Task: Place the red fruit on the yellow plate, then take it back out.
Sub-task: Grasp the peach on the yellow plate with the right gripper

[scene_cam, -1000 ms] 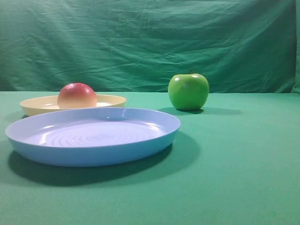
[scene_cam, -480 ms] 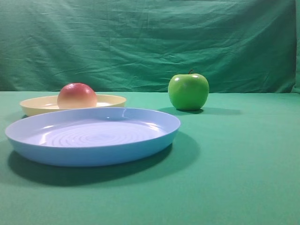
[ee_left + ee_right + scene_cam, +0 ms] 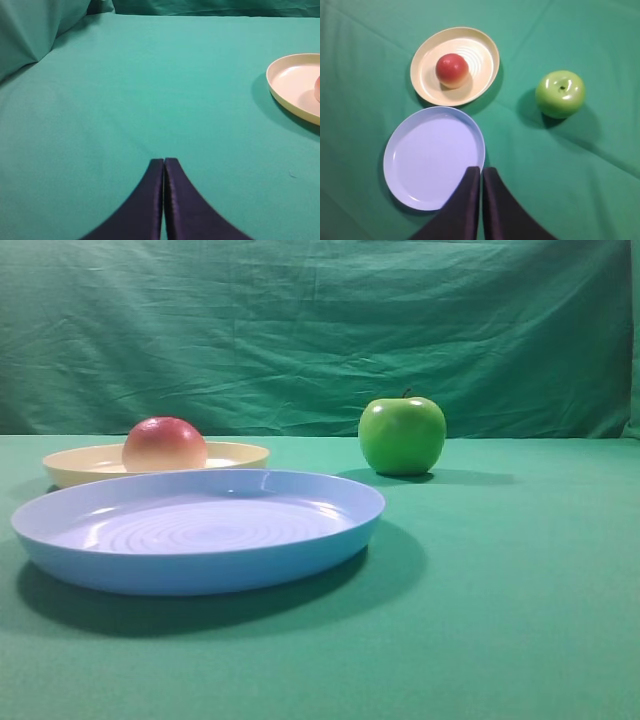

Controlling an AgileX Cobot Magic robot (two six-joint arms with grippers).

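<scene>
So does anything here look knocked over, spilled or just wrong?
Nothing stands out. The red fruit sits in the yellow plate, the blue plate lies flat with nothing in it, and the green apple stands upright on the cloth.

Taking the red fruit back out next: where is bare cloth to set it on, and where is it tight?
Bare cloth lies right of the green apple and between it and the blue plate. The left wrist view shows a wide bare stretch left of the yellow plate. Tight spot: the two plates nearly meet. The red fruit sits on the yellow plate.
</scene>
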